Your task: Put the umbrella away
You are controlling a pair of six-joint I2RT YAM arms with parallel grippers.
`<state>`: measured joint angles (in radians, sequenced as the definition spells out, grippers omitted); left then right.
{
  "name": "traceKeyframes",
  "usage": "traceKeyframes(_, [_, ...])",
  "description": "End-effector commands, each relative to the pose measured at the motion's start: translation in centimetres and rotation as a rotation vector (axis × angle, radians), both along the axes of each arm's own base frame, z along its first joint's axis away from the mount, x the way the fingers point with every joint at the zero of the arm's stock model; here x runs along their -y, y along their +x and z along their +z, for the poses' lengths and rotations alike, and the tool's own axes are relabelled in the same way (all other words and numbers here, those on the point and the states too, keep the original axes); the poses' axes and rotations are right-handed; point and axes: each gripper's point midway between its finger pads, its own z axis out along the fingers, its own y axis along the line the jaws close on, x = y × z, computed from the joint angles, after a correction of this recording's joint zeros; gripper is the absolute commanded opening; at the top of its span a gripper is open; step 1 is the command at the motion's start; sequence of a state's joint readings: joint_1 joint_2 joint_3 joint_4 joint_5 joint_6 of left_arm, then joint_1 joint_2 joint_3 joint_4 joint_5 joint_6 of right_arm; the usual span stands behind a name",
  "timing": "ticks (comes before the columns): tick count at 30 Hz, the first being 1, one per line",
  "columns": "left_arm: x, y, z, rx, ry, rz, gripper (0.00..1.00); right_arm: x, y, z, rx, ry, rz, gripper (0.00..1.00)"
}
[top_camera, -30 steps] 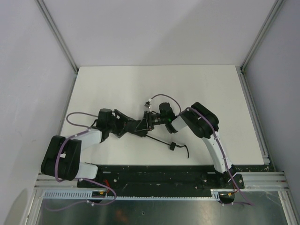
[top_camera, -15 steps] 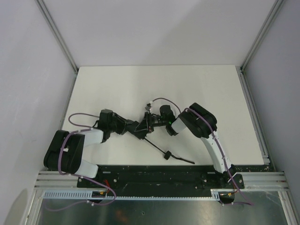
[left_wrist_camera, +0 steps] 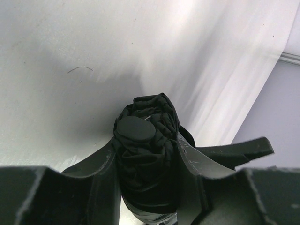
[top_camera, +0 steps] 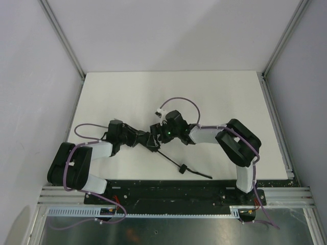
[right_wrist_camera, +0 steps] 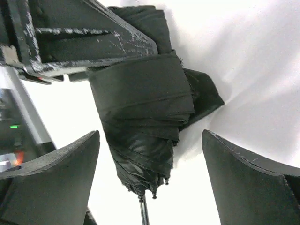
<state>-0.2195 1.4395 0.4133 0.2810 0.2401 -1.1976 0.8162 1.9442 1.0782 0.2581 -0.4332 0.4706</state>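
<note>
While the left gripper (left_wrist_camera: 147,164) clenches the umbrella (left_wrist_camera: 137,129) and the right gripper (right_wrist_camera: 150,140) gapes around it, seemingly unstrapped folds could spring loose from that lone grip.

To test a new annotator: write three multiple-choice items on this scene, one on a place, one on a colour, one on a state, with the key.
1. Where does the handle of the umbrella lie?
A. On the table, nearer its front edge than the canopy.
B. At the far edge.
C. Off the table.
2. The canopy's colour?
A. Red.
B. White.
C. Black.
3. The right gripper is:
A. Shut on the umbrella.
B. Open, fingers spread wide.
C. Out of view.
Key: A, the top view shows it there; C, both wrist views show black fabric; B, its fingers stand far apart.
</note>
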Motion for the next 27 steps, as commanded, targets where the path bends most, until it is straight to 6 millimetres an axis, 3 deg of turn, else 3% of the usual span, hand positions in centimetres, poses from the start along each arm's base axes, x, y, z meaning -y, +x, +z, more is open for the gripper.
traceKeyframes(1, [-2.6,-4.7,-5.1,-0.215,0.158,0.007,0.00,2.1,0.9,-0.4,0.297,-0.261,-0.029,0.92])
traceKeyframes(7, [-2.5,-5.8,-5.3,-0.293,0.140,0.019,0.00,0.0,1.3,1.0,0.577,-0.432,-0.071,0.92])
traceKeyframes(11, [-2.4,-6.4,-5.5,-0.346,0.138,0.019,0.00,-1.3,1.5,0.6,0.670,-0.525,-0.078,0.90])
traceKeyframes(18, [-2.2,-6.9,-5.0,-0.387,0.122,0.018,0.00,-1.4,1.5,-2.5,0.733,-0.668,-0.063,0.69])
traceKeyframes(21, [-2.0,-6.7,-4.6,-0.384,0.115,0.014,0.00,-0.4,1.0,-5.0,0.686,-0.722,-0.020,0.51])
traceKeyframes(25, [-1.8,-6.4,-4.0,-0.364,0.109,0.002,0.00,0.3,0.6,-6.9,0.625,-0.718,0.011,0.11])
traceKeyframes(27, [-1.6,-6.2,-3.6,-0.350,0.103,-0.011,0.00,0.5,0.5,-7.3,0.624,-0.698,0.023,0.03])
